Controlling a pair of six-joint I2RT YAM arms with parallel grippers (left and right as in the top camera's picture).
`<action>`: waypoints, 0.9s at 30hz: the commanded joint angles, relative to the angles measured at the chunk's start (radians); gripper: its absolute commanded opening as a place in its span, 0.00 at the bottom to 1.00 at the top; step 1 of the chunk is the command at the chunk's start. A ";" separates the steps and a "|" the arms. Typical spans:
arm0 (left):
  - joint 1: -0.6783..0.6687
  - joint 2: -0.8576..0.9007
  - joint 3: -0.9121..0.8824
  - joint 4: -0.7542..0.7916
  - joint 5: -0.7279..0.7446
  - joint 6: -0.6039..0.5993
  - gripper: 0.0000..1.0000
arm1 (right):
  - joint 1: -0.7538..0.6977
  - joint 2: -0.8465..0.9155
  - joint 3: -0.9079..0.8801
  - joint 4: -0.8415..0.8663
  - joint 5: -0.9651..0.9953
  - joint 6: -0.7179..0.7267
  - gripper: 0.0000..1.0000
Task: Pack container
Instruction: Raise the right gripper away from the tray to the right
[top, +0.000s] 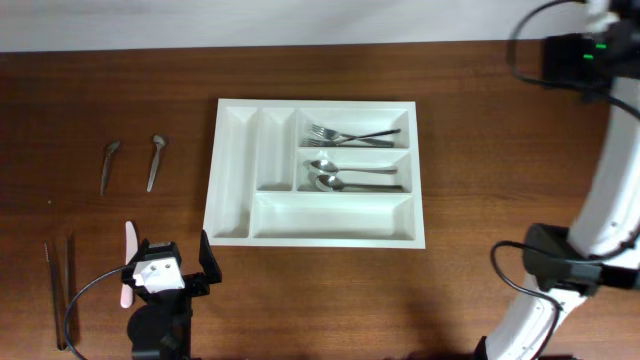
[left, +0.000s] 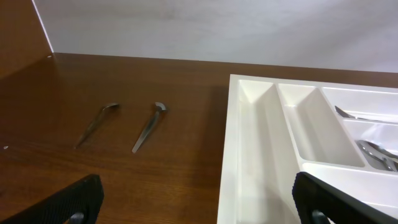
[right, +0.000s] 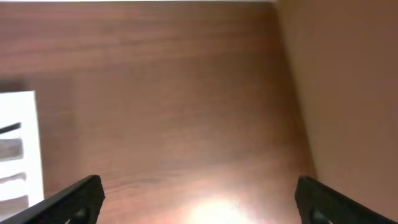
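The container (top: 330, 215) lies flat in the middle of the wooden surface (top: 470, 150). Its two narrow slots are at its left end and its three long compartments at its right. Forks (top: 345, 133) lie in the farthest long compartment and spoons (top: 340, 175) in the middle one.

The left pincer (top: 172, 255) hovers at the near left, just off the container's front left corner, with its jaws spread wide and nothing between them. In the left wrist view (left: 199, 202) the container (left: 261, 143) sits ahead and to the right, and the right-hand fingertip (left: 336, 199) overlaps its near wall in the picture. I cannot tell whether the two touch.

Two metal utensils (top: 109, 165) (top: 156, 162) lie side by side, left of the container and well apart from it. A pair of chopsticks (top: 58, 290) and a pink-and-white utensil (top: 128, 262) lie near the left arm.

The right pincer (right: 199, 196) is also wide open and empty. It hangs over bare wood to the right of the container (right: 18, 102), of which only the right edge shows at the left border of its wrist view. In the overhead view the right arm (top: 600, 220) stands at the far right, well apart from the container.
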 joint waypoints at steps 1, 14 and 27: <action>-0.003 -0.005 -0.005 0.002 0.007 0.012 0.99 | -0.106 -0.004 -0.060 -0.004 -0.072 0.043 0.99; -0.003 -0.005 -0.005 0.002 0.007 0.012 0.99 | -0.289 0.014 -0.302 0.051 -0.151 0.097 0.99; -0.003 -0.005 -0.005 0.002 0.007 0.012 0.99 | -0.309 0.014 -0.515 0.198 -0.307 0.127 0.99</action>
